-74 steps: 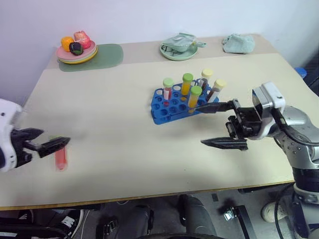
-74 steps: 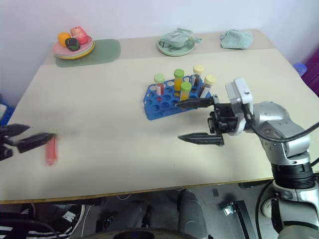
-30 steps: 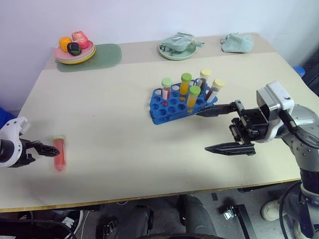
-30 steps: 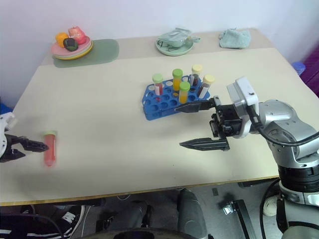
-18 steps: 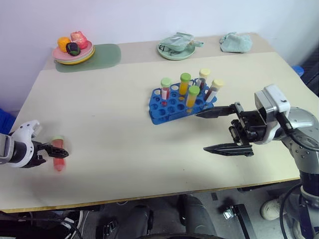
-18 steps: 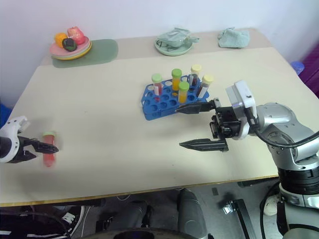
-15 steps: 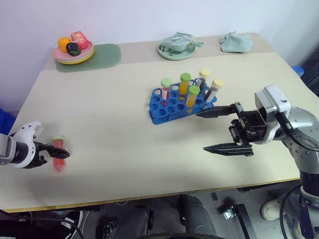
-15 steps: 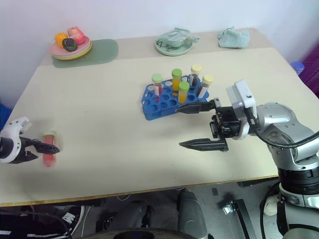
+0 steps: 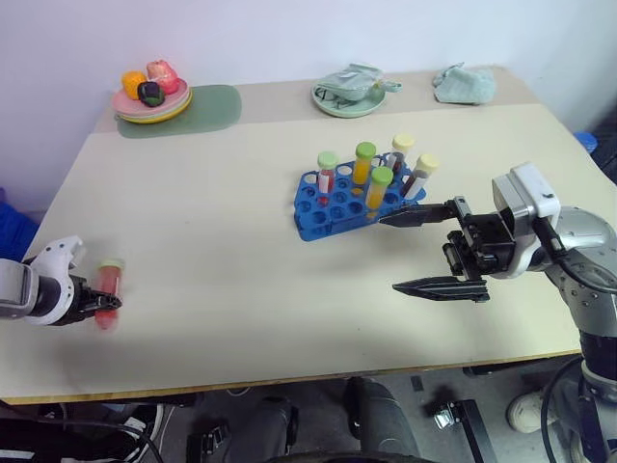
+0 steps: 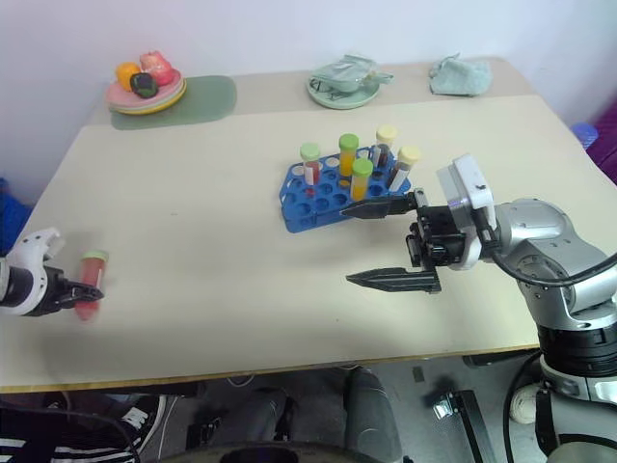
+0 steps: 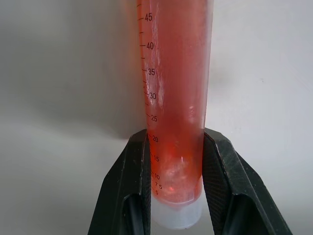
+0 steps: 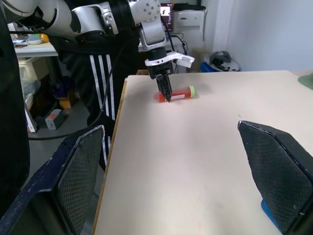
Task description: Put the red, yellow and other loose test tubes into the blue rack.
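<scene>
A loose test tube (image 9: pixel 109 279) with red contents and a light green cap lies on the table near its left edge. My left gripper (image 9: pixel 101 302) is shut on it, the black fingers (image 11: pixel 133 171) clamping the tube (image 11: pixel 176 98) near its rounded end. The blue rack (image 9: pixel 333 207) stands right of the table's middle and holds several capped tubes (image 9: pixel 362 164). Just right of the rack, above the table, my right gripper (image 9: pixel 388 253) hangs open and empty. The right wrist view looks across the table to the left gripper (image 12: pixel 167 95) on the tube (image 12: pixel 180 92).
A plate of toy fruit (image 9: pixel 151 94) sits on a green mat at the back left. At the back stand a green plate with a cloth (image 9: pixel 349 89) and a crumpled cloth (image 9: pixel 463 83). The tube lies close to the table's left edge (image 9: pixel 39 231).
My left gripper has shut on the red tube, having come well down onto it. The right arm has not moved.
</scene>
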Robot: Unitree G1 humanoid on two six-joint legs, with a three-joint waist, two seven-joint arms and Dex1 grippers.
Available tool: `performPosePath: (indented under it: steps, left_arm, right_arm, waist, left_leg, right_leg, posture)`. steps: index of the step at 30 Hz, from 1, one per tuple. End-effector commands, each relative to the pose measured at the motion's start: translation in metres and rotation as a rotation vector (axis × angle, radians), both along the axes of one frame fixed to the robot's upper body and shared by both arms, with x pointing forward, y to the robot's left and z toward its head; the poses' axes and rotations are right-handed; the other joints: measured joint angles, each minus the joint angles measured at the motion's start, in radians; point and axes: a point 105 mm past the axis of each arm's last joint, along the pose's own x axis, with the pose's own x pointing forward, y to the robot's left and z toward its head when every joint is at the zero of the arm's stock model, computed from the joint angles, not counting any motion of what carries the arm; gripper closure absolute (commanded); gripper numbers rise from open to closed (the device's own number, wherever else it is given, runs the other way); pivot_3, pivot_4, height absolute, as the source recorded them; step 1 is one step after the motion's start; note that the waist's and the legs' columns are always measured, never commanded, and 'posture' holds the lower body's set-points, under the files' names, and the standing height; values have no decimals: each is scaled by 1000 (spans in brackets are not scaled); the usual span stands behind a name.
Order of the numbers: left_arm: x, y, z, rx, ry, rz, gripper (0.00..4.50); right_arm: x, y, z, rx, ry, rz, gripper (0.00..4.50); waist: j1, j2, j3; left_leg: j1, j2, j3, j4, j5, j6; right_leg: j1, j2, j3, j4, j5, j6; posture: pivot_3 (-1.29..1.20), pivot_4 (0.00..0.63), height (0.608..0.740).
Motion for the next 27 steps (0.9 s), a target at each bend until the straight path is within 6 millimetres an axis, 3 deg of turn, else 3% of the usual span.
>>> performPosePath:
  steps: [1, 4, 7, 10, 14, 18, 24, 27]
  left_arm:
    - [0, -4, -1, -35, 4, -9, 3687]
    - [10, -2, 13, 3, -81, -6, 3687]
    - [36, 4, 40, 122, -327, 11, 3687]
    - [52, -5, 65, 248, -559, -38, 3687]
    - [66, -41, 91, 196, -940, -90, 3687]
    - [56, -72, 109, 73, -1301, -171, 3687]
    - [55, -101, 105, 30, -1514, -311, 3687]
    - [61, -134, 104, 5, -1603, -487, 3687]
  right_arm:
    - [-4, 2, 10, 1, -64, 7, 0]
    - [-4, 1, 9, 0, -64, 1, 0]
    - [-4, 0, 8, 5, -63, -11, 0]
    - [-1, 1, 9, 21, -67, -30, 0]
    - [4, 1, 9, 34, -81, -61, 0]
    - [13, 2, 16, 71, -107, -116, 0]
    - [20, 3, 14, 84, -132, -183, 0]
    - [24, -3, 10, 75, -133, -238, 0]
  waist:
    - [1, 0, 0]
    - [0, 0, 0]
    - [4, -1, 0]
    - [0, -4, -1]
    - [0, -3, -1]
    - [-2, -4, -1]
    - [5, -4, -1]
    - [24, -5, -1]
  left_leg:
    - [0, 0, 0, 0, 0, 0]
    - [0, 0, 0, 0, 0, 0]
    - [0, 0, -1, 1, 0, 0]
    - [-1, 0, -1, 1, 0, 0]
    - [-1, 1, 0, 0, 0, 0]
    - [-1, 1, 1, 1, 0, 0]
    - [0, 1, 1, 2, 0, 0]
    - [1, 1, 1, 2, 0, 0]
  right_leg:
    - [0, 0, 0, 0, 0, 0]
    - [0, 0, 0, 0, 0, 0]
    - [0, 0, 0, 0, 0, 0]
    - [0, 0, 0, 0, 0, 0]
    - [0, -1, 0, -1, 0, 0]
    - [0, -2, -1, -1, 0, 0]
    - [2, -2, -1, -2, 1, 0]
    - [4, -1, -1, -3, 1, 0]
  posture:
    - [0, 150, 740]
    - [0, 150, 740]
    - [0, 150, 740]
    - [0, 150, 740]
    - [0, 150, 740]
    - [0, 150, 740]
    - [0, 150, 740]
    - [0, 150, 740]
